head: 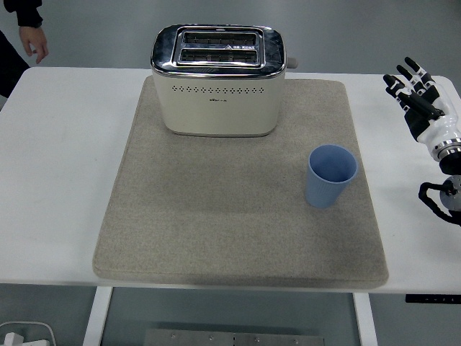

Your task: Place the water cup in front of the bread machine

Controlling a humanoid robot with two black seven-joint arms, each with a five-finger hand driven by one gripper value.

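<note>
While right hand (416, 86) hovers w/ fingers spread at frame right, blue cup (331, 175) sits untouched. Grip it mid-wall, then set upright below toaster (218, 81).

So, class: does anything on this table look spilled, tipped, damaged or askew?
Nothing stands out. The blue cup stands upright on the grey mat, right of the toaster, which sits square. No spills show.

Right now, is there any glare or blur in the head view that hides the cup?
Head view: sharp and evenly lit; the blue cup casts only a faint shadow on the mat; glare sits on the toaster chrome top, not the cup.
</note>
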